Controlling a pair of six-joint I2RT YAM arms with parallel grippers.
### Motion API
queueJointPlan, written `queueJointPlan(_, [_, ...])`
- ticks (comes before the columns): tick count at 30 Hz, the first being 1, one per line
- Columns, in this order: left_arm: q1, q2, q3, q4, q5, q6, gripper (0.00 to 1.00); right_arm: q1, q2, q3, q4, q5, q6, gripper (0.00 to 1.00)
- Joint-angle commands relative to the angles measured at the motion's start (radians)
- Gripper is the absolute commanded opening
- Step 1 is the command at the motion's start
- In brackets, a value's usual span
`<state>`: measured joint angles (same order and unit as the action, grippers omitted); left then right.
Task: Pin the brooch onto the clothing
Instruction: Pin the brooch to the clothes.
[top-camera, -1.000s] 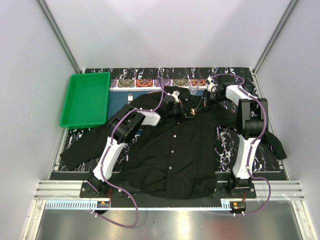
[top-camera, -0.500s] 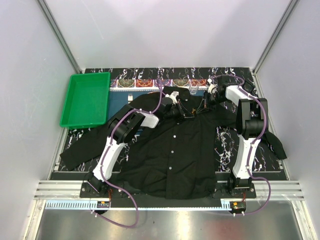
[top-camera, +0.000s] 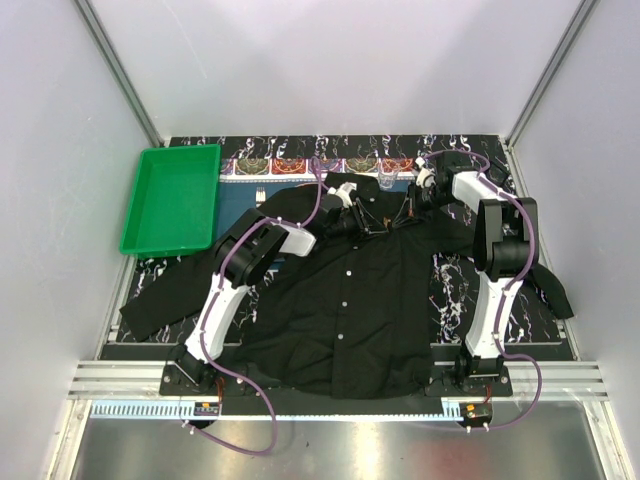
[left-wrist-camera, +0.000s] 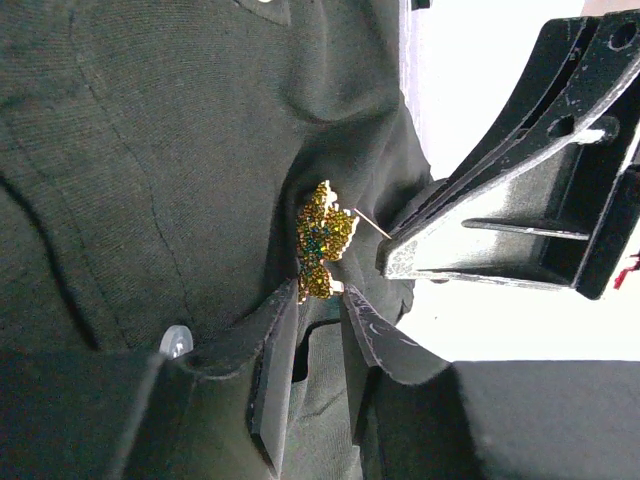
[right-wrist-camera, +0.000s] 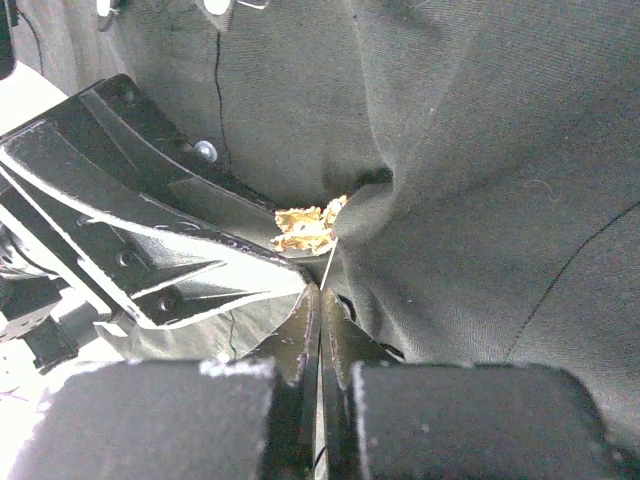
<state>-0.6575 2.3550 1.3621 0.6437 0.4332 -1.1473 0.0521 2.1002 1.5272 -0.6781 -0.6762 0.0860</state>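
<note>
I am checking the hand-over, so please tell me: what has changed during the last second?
The left hand opened and released the brooch, drawing back slightly leftward. The right hand stays shut on the brooch's pin. The brooch remains against the shirt, which has not shifted.

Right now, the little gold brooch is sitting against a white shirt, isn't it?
Not quite: the shirt is black, not white. The left wrist view shows the little gold brooch sitting against its dark cloth.
</note>
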Motion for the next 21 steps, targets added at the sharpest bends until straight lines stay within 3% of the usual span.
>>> queueJointPlan(1, [0.025,-0.054,-0.026,-0.01,-0.039,0.031,0.3,0.006,-0.065,0.004,0.0,-0.048,0.021,0.0])
queueJointPlan(8, [0.03,-0.046,-0.018,0.016,-0.031,0.015,0.19,0.005,-0.089,-0.018,-0.021,-0.017,0.017,0.0])
queueJointPlan(21, [0.035,-0.04,0.012,0.022,-0.016,0.037,0.25,-0.005,-0.088,-0.027,-0.031,-0.036,0.026,0.0])
